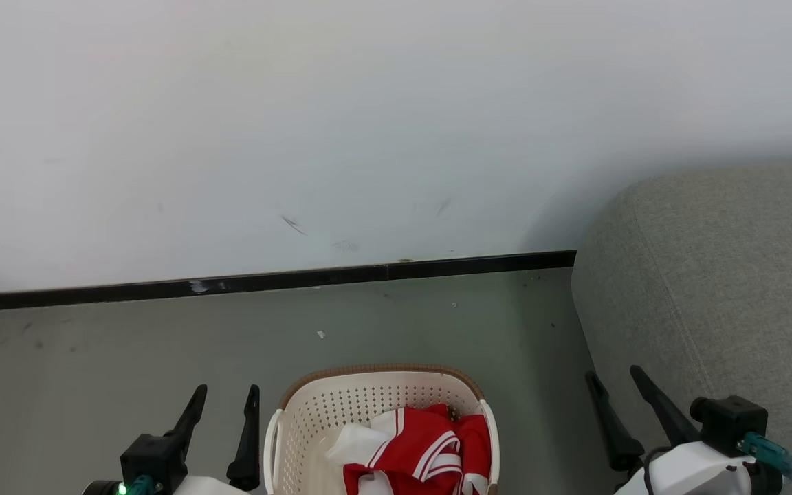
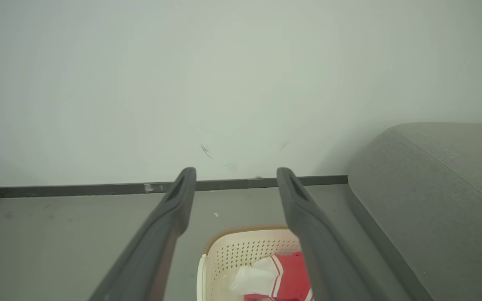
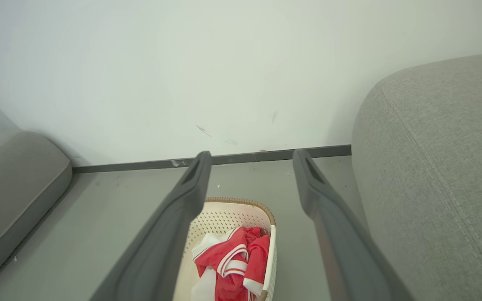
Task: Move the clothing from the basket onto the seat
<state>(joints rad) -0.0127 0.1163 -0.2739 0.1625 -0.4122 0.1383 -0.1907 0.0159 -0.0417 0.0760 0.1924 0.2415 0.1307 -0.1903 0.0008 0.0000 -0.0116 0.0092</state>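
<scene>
Both hands sit closest to the camera, low in the head view: left hand [image 1: 227, 392] on one side, right hand [image 1: 612, 375] on the other. Each has its fingers spread wide with nothing in them. Smack between them, and lower down, is the basket [image 1: 375, 399]. It stands on the floor [image 1: 128, 357], a bit short of the floor's far edge where the dark skirting [image 1: 300, 278] runs. The clothing [image 1: 423, 447] is all inside it, a crumpled red-and-white heap bunched toward the basket's right side. No real long axis to line up with, it's just a lump. The seat [image 1: 726, 275] rises along the floor's right side, with a strip of bare floor between it and the basket.

What matters here is that the heap lies down and inward from either hand. The left hand's inner finger is just beside the basket's left rim, and the right hand stands a little further off the right rim. The clothes lean right though, so reach looks about even. Best guess is the right arm makes more sense, since the seat is on its side and the carry would be a short swing. Either way the hand would have to tip down over the rim first.
</scene>
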